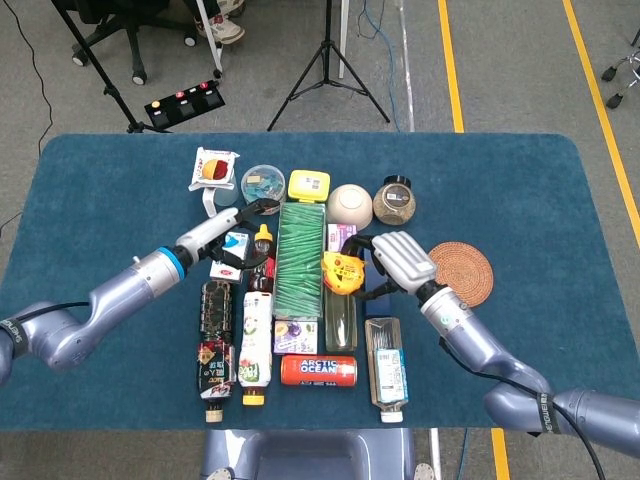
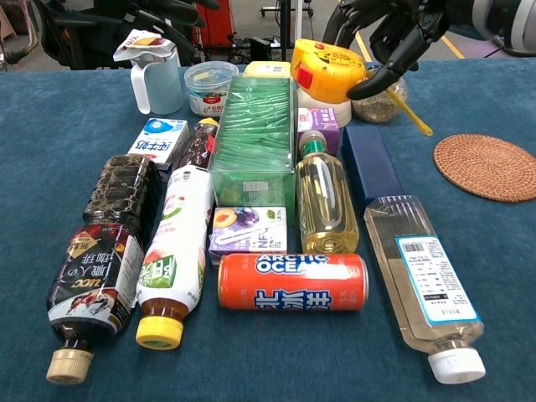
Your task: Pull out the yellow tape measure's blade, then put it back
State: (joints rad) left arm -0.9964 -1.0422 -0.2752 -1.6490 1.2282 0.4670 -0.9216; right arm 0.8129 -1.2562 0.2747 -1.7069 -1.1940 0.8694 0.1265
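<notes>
Tape measure held by right hand, blade back in

Tape measure (image 1: 341, 272) sits in the right hand (image 1: 398, 260), lifted above the rows of goods and hanging over the green box (image 1: 300, 262) and the oil bottle (image 1: 340, 312). In the chest view the dark fingers (image 2: 394, 50) curl round the rounded yellow case (image 2: 327, 70) from the right — firm hold. No blade shows outside the case in either view, so I judge the put-back step done or nearly done.

Left hand (image 1: 247, 213) hangs well to the left of the case, near the round tub (image 1: 263, 186) and the jug with a snack packet on top. Fingers look apart and nothing shows in them, though it is small in the head view and mostly cut off in the chest view.

Key relation: case lies to the right of the left hand, and the line between them runs left-right across the worktop (image 1: 90, 200). Right hand is on the case, so it is the nearer one. Any next move is likely just lowering it.

Materials — case is hard glossy plastic with a red button, and a thin yellow strap trails down on the right. The worktop cloth is blue and soft. Can (image 2: 292, 282), bottles and cartons lie packed in tight rows under the case, so there is little bare room to set it down.
</notes>
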